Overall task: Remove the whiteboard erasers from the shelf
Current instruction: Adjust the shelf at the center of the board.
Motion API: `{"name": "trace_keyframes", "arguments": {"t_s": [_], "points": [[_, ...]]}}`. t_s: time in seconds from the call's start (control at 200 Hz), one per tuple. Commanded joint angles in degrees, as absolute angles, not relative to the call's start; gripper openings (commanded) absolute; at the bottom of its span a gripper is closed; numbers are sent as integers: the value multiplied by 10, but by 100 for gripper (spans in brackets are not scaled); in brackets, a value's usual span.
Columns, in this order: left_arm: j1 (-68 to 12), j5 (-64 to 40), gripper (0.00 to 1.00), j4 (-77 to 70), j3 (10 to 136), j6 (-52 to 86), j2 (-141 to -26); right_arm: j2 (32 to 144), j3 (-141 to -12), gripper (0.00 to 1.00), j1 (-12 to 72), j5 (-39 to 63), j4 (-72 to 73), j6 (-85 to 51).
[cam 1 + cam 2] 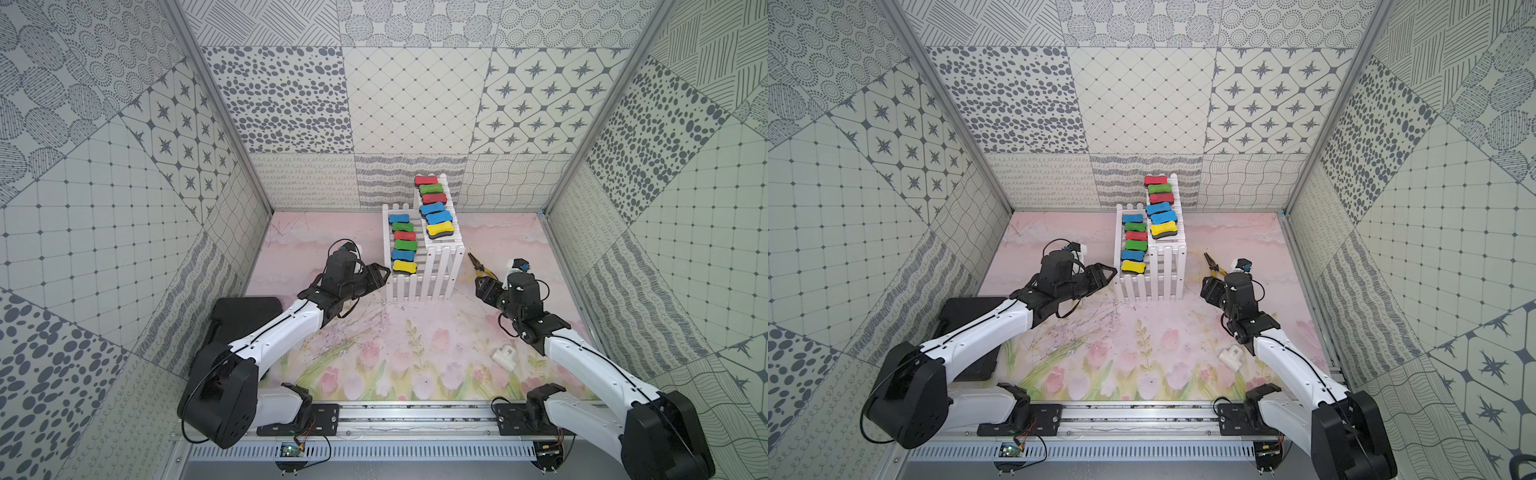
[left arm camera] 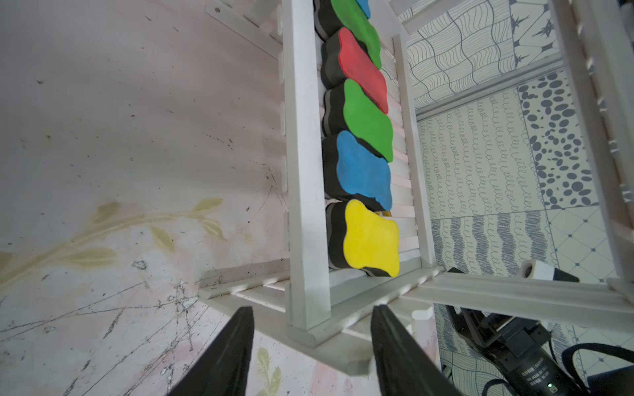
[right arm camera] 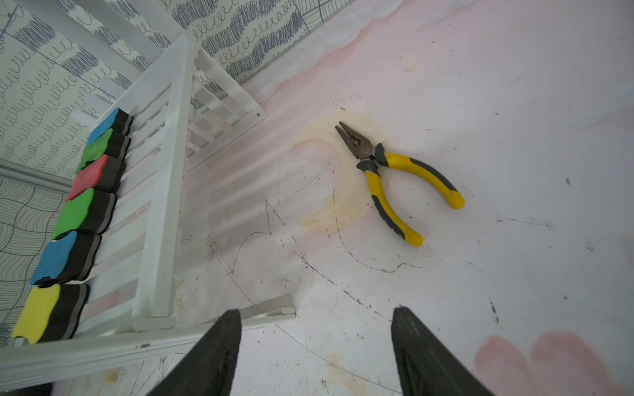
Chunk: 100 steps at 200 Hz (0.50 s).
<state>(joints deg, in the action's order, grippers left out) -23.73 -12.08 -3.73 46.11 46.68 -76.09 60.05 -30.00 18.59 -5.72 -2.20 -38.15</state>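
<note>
The white two-tier shelf (image 1: pixel 441 270) (image 1: pixel 1169 272) stands at the back middle of the table. Each tier carries a row of several whiteboard erasers with red, green, blue or yellow tops. A yellow eraser (image 1: pixel 404 266) (image 2: pixel 370 236) (image 3: pixel 37 313) lies at the front end of the lower tier, with a blue eraser (image 2: pixel 363 171) behind it. Another yellow eraser (image 1: pixel 439 229) ends the upper row. My left gripper (image 1: pixel 384 274) (image 2: pixel 312 310) is open at the shelf's front left corner, level with the lower tier, holding nothing. My right gripper (image 1: pixel 480 286) (image 3: pixel 315 310) is open over bare table, right of the shelf.
Yellow-handled pliers (image 1: pixel 482 268) (image 3: pixel 394 171) lie on the table just right of the shelf, beyond my right gripper. A black case (image 1: pixel 245 316) sits at the left under my left arm. A small white part (image 1: pixel 505 356) lies front right. Patterned walls enclose three sides.
</note>
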Motion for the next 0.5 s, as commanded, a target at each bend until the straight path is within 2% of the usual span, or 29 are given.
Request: {"name": "trace_keyframes", "arguments": {"t_s": [0.0, 0.185, 0.34, 0.495], "points": [[-260, -106, 56, -49, 459, 449, -756, 597, -307, 72, 190, -68, -19, -388], [-288, -92, 53, -53, 446, 458, -739, 586, -323, 70, 191, -66, -21, -390], [-317, -85, 46, -62, 450, 461, -753, 583, -330, 70, 191, -68, -26, -391], [-332, -92, 46, -84, 453, 466, -776, 578, -329, 70, 191, -68, -27, -390]]}}
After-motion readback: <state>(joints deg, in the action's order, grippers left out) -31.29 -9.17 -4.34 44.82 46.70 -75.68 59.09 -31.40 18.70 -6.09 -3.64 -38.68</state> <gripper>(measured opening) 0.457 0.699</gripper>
